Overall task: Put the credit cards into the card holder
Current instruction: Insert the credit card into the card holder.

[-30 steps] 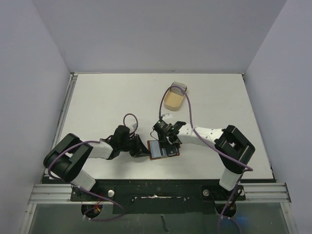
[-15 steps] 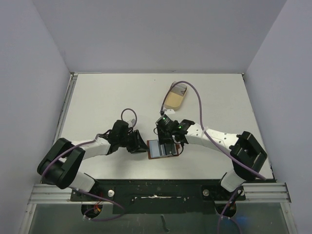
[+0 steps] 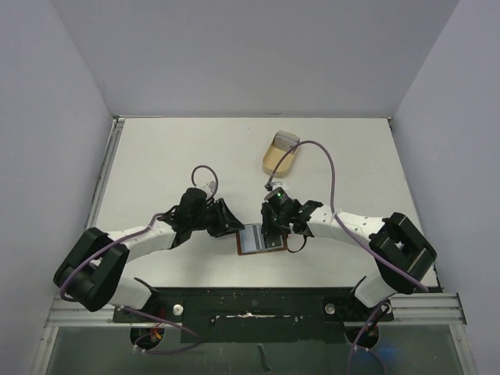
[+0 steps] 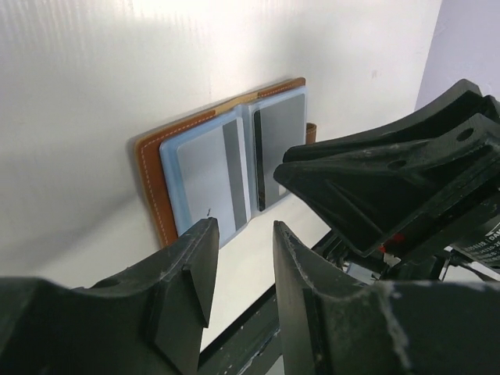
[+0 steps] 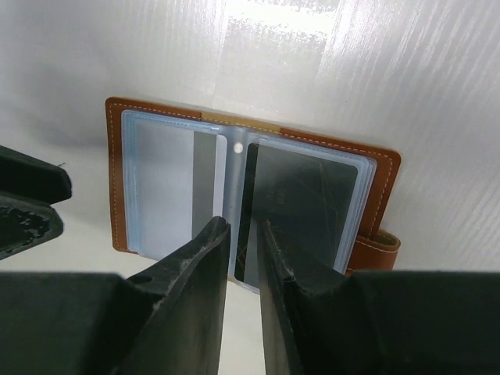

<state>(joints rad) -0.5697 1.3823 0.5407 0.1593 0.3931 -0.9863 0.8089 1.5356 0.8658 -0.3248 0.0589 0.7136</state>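
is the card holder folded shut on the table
No, the card holder lies spread open, with credit cards showing in both halves.

1. The left gripper is crowding the left edge of the card holder, and the right gripper is hanging over its right page, leaving a narrow gap between them.
2. A purple cable is arching beside the tan tray, well behind.
3. Open table is stretching far-left.
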